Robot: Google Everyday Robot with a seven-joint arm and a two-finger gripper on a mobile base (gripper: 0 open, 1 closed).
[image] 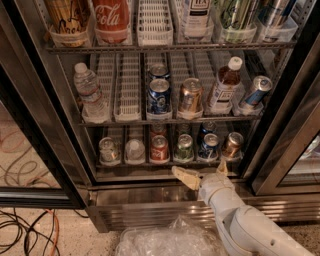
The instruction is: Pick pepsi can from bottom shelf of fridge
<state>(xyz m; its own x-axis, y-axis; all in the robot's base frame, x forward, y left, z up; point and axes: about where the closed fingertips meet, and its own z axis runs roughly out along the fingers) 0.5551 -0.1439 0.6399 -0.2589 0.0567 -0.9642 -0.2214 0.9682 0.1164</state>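
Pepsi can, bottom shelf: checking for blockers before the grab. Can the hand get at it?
Probably yes: the open hand sits just below the pepsi can, front of its lane, nothing visibly between. A green can and copper can flank it closely.

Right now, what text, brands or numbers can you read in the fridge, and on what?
"Cola": white script on the red bottle, top rack; the rest doesn't show.
White bottle, top rack: dark letters, too blurred.
Tan container, top left: dark script, too blurred.
pepsi can on the bottom shelf: label too small to read.
Other cans: unreadable.
gripper, open, just below that shelf's front edge: no markings.
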